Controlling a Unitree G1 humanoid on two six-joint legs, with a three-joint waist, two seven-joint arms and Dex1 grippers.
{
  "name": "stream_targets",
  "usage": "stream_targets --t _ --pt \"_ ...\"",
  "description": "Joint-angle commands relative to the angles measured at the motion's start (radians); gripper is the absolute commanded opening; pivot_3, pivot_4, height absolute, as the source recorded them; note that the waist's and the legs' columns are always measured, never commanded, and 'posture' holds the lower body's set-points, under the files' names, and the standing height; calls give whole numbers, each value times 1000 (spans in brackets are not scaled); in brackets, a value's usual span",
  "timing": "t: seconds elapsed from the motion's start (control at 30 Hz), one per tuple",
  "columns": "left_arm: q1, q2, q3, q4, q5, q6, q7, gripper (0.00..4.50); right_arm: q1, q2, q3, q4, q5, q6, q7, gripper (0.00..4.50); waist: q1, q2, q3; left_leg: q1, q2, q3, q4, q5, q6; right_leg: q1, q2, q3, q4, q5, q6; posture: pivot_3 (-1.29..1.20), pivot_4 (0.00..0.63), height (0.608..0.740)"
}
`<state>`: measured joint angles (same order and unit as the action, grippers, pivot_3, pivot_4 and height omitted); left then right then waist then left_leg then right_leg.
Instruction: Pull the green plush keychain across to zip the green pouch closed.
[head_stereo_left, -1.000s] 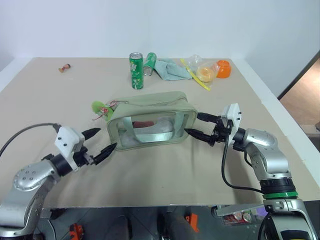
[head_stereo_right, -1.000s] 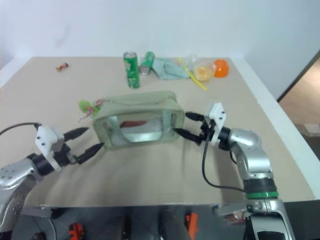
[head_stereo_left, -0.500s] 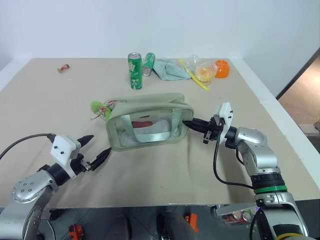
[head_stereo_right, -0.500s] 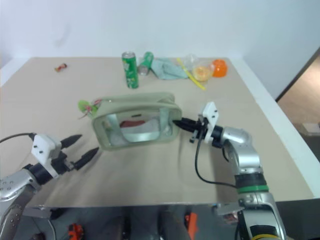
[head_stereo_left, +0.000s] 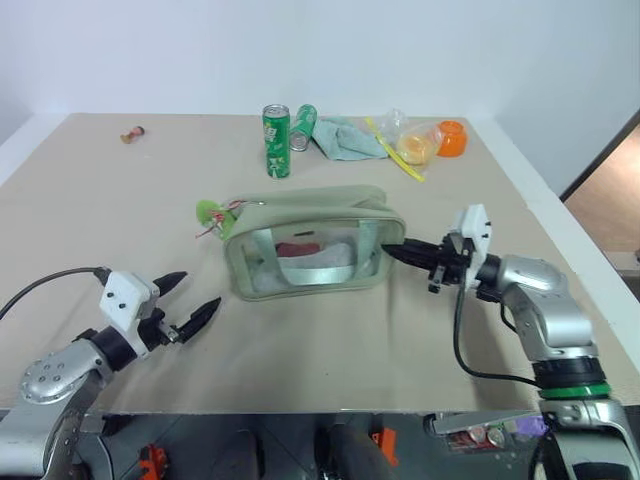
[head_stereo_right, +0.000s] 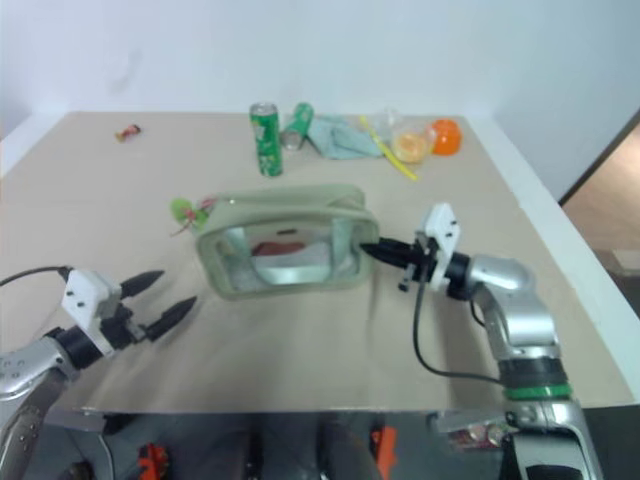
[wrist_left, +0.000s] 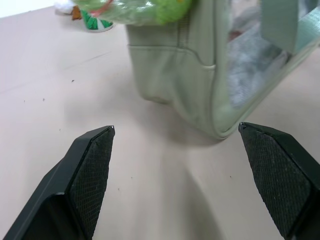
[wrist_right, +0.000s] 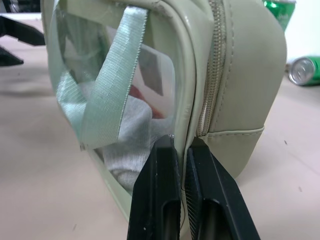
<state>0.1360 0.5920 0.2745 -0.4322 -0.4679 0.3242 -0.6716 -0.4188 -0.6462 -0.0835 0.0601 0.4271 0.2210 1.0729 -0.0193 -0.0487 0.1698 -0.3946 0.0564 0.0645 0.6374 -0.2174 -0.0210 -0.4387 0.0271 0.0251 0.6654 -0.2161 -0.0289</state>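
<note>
Sage-green pouch mid-table, long axis left-right; green plush keychain at its left end, nearer left end effector, spread wide, empty, lying ahead and rightward; right end effector pinched on pouch's right edge.

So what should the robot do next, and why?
Probably bring the open left hand up to the green plush keychain. The right hand is already pinched shut on the near edge of the green pouch, steadying it, while the keychain at the far end is untouched.
</note>
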Motion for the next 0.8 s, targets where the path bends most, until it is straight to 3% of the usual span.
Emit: stream_targets --t 0.03,0.37,0.4,0.6,0.8 --pt "-47 16 -6 11 0 -12 -18 4123 42 -47 -69 -76 34 14 2 31 0 0 0 0 0 0 0 0 0 0 0 0 0 0 0 0 150 740" --pt "-156 18 -82 -27 -86 80 -51 4123 158 -72 -85 -86 17 -39 15 31 -3 0 0 1 0 0 0 0 0 1 1 0 0 0 0 0 150 740" --pt "-158 21 -83 -27 -88 83 -55 4123 159 -72 -84 -85 21 -36 18 715 -3 0 0 1 0 0 0 0 0 1 1 0 0 0 0 0 150 740" --pt "-162 32 -73 -31 -93 98 -62 4123 160 -90 -106 -99 19 -42 11 2745 -3 0 0 2 -1 0 0 0 0 1 2 0 0 0 0 0 150 740" --pt "-142 37 -78 -30 -79 91 -66 4123 121 -123 -141 -194 90 49 -15 2745 -4 0 0 2 -1 0 0 0 0 1 2 1 0 0 0 0 150 740"
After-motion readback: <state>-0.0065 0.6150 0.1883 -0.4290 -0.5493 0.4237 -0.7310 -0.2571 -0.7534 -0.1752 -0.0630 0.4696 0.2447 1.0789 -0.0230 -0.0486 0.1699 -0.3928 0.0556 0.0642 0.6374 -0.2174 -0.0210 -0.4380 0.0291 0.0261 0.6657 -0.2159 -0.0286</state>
